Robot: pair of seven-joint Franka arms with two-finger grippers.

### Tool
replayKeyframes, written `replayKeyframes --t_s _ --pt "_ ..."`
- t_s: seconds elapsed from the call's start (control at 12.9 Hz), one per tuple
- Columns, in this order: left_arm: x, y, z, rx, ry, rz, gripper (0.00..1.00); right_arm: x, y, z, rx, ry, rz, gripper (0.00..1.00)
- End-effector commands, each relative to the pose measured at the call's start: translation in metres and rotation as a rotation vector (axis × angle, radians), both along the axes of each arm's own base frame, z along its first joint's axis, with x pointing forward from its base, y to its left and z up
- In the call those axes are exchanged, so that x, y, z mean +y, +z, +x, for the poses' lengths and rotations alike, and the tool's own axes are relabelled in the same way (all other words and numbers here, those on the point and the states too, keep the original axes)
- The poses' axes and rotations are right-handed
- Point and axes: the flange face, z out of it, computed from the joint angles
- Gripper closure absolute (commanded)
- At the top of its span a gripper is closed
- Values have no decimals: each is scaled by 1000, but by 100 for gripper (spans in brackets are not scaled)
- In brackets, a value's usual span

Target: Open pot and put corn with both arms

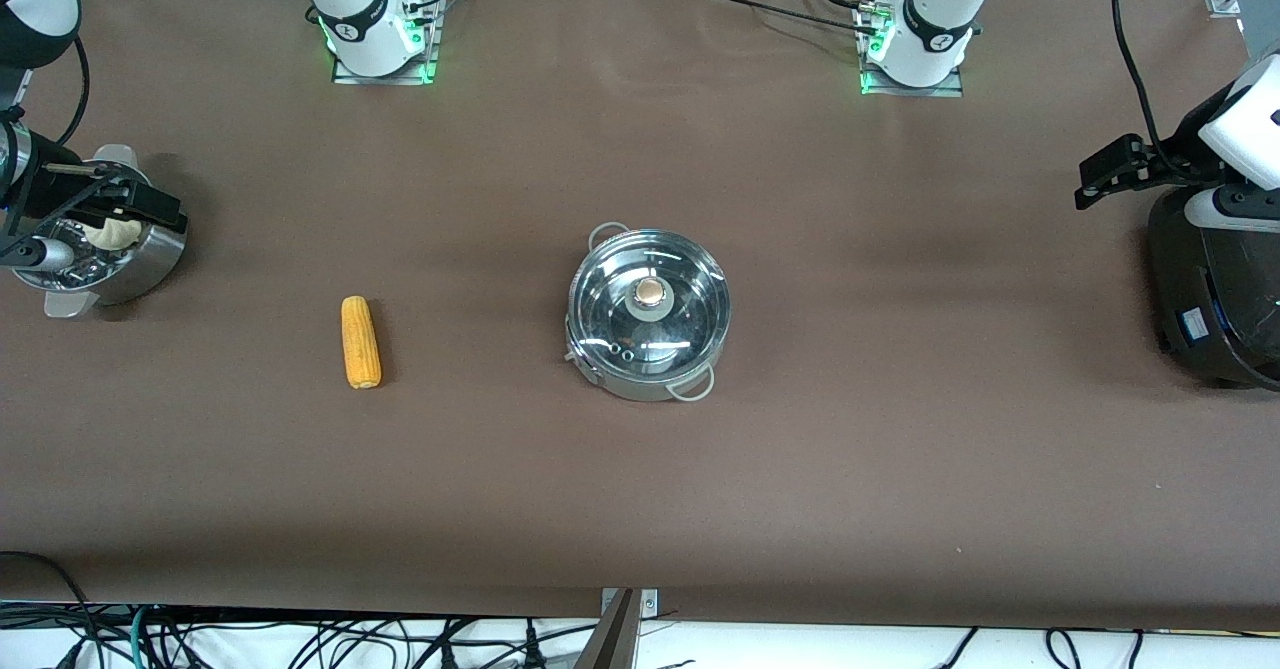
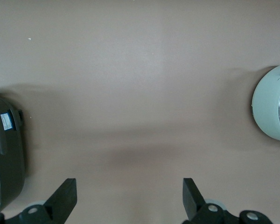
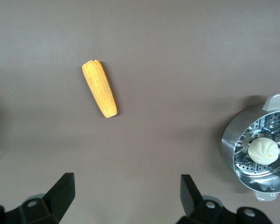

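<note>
Taking the pot [image 1: 648, 314] as the landmark, it sits at the middle of the brown bench [image 1: 900, 449], its clear glass lid [image 1: 645, 307] in place with the small round knob [image 1: 650, 293] at the centre. One wire loop handle points toward the robots' bases and the other toward the front camera.

Starting at the right arm's end of the bench, a perforated steel steamer bowl [image 1: 120, 254] stands well apart from the pot, with a pale round bun [image 3: 263, 150] lying in it. The right hand [image 1: 130, 204] hangs over that bowl in the front view. Its wrist view shows its two black fingers [image 3: 60, 193] spread wide apart with nothing between them, only bare bench below.

Next comes the corn [image 1: 360, 341], lying flat on the bench between the steamer bowl and the pot, well apart from both. It lies slightly nearer to the front camera than the pot's middle, its length running roughly from the bases' side toward the front camera. Nothing touches it.

Past the pot, toward the left arm's end of the bench, a big black rounded appliance [image 1: 1215, 289] stands at the edge of the front view, well apart from the pot. The left hand [image 1: 1110, 171] hangs over the bench just beside that appliance. Its wrist view shows its fingers [image 2: 65, 196] likewise spread wide and empty, with the appliance's dark side at one edge and the pot's rim [image 2: 266, 107] at the other.
</note>
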Motion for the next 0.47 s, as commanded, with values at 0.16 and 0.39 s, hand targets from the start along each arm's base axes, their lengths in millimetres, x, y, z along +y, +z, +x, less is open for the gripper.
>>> replayKeyframes --t_s 0.16,0.39 --pt "2 5 2 3 -22 21 0 -2 5 3 -7 7 -2 0" --pt "1 5 2 3 -24 21 0 -2 5 3 -7 7 -2 0"
